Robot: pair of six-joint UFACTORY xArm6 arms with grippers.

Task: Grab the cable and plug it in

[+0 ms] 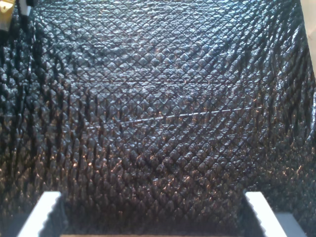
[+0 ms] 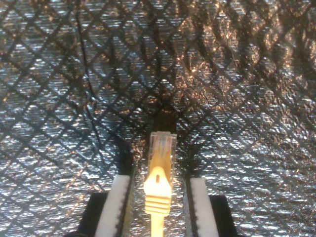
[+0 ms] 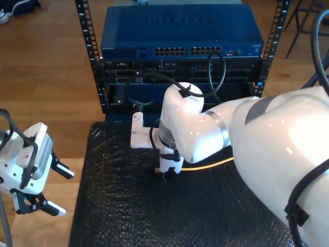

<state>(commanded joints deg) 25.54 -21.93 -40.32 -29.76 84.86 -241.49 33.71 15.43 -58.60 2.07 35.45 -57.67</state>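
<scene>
My second pincer (image 2: 157,207) grips the cable (image 2: 159,185) over black mat (image 2: 59,98)

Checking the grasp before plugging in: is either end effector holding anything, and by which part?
My second end effector grips the cable at its yellow boot, behind the clear plug. My first end effector is open, holding nothing.

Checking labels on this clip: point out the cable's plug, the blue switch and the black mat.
cable plug (image 2: 162,143), second wrist view, clear tip.
blue switch (image 3: 180,31), exterior view, top panel.
black mat (image 3: 169,211), exterior view, bare quilted surface.
</scene>
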